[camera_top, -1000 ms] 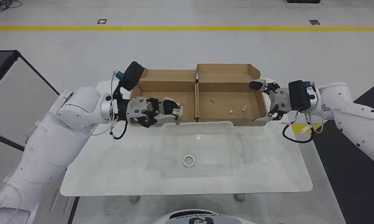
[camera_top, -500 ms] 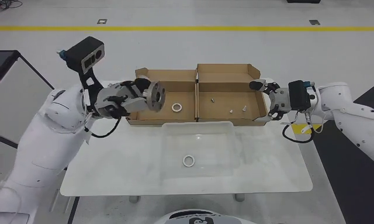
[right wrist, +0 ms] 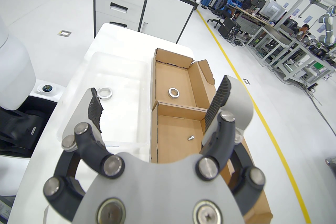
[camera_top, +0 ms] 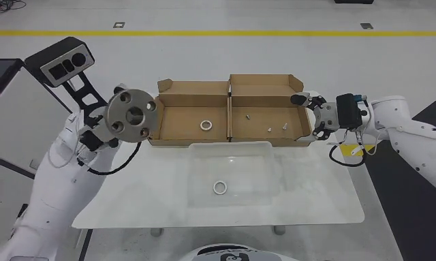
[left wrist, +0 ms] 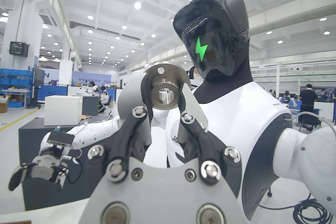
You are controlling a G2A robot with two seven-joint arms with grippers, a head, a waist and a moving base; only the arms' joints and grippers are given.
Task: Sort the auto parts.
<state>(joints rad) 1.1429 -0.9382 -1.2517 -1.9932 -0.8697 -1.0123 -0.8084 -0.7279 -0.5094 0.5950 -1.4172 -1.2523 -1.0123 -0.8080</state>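
Observation:
My left gripper (left wrist: pixel 164 89) is shut on the hub of a round metal flange (left wrist: pixel 163 93), held high off the table's left end. In the top view the flange (camera_top: pixel 131 115) faces up, a disc with several holes. A metal ring (camera_top: pixel 205 125) lies in the left cardboard box (camera_top: pixel 191 88). A second ring (camera_top: pixel 219 187) lies in the clear plastic tray (camera_top: pixel 272 148). Small bolts (camera_top: pixel 270 129) lie in the right cardboard box (camera_top: pixel 262 90). My right gripper (camera_top: pixel 304 115) hangs open over that box's right end, nothing between its fingers (right wrist: pixel 94 107).
The two cardboard boxes stand side by side along the table's far edge, flaps up at the back. The tray sits just in front of them, mid-table. Bare white tabletop (camera_top: pixel 122 193) lies to the left and right of the tray.
My left arm has lifted the flange out of the left box, up and to the left, turning its face upward. The ring stayed in the box. The right arm has not moved.

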